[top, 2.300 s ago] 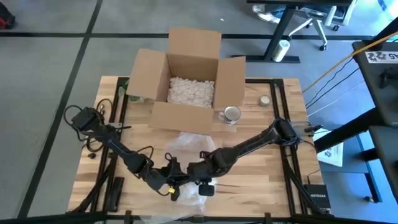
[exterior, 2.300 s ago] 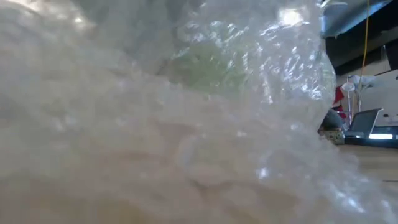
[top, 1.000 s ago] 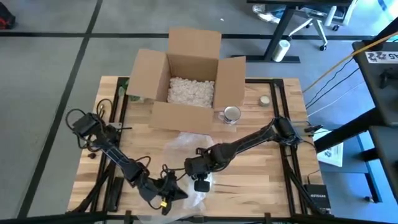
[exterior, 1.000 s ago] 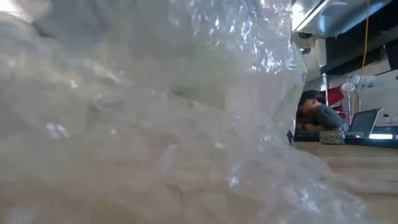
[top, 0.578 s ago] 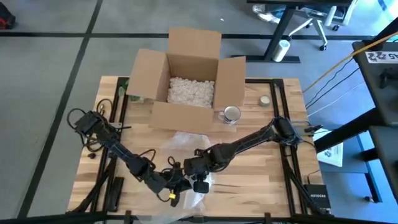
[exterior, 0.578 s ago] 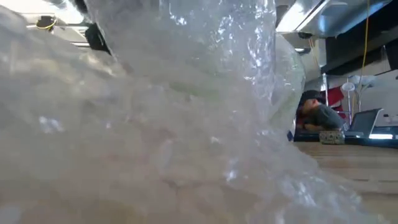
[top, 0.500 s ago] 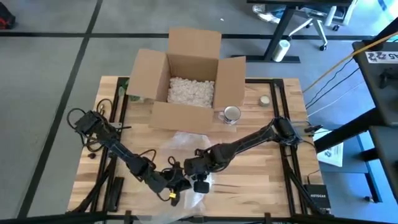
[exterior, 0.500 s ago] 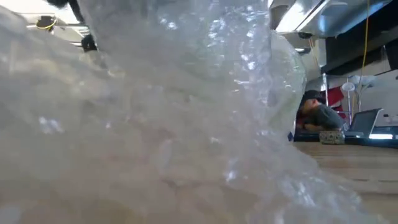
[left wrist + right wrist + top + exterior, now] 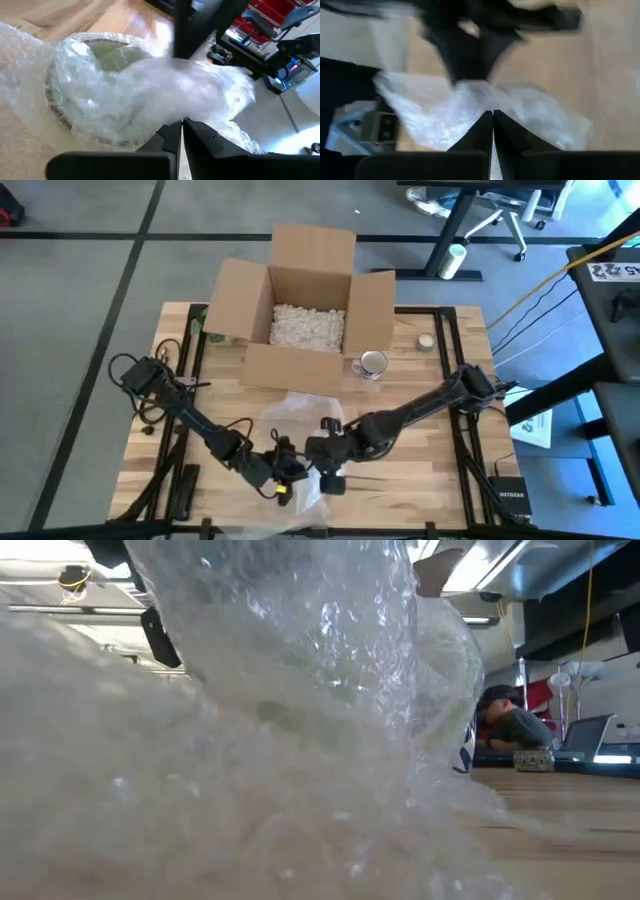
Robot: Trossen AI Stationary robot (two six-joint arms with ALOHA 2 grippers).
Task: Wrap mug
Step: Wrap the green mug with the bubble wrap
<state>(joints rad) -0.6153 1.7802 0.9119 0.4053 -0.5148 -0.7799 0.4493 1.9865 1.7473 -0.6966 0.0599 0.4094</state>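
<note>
On your wooden table [image 9: 440, 480], both tools pinch the bubble wrap [image 9: 150, 95]: left tool [image 9: 290, 472] and right tool [image 9: 318, 452] meet near the front edge.

The wooden tabletop [image 9: 420, 480] carries an open cardboard box [image 9: 300, 320] at its far side. A metal mug [image 9: 372, 364] stands just beside the box's near right corner. A small round lid [image 9: 426, 341] lies right of the box. Bubble wrap [image 9: 300, 415] lies in front of the box, toward the near edge.
</note>
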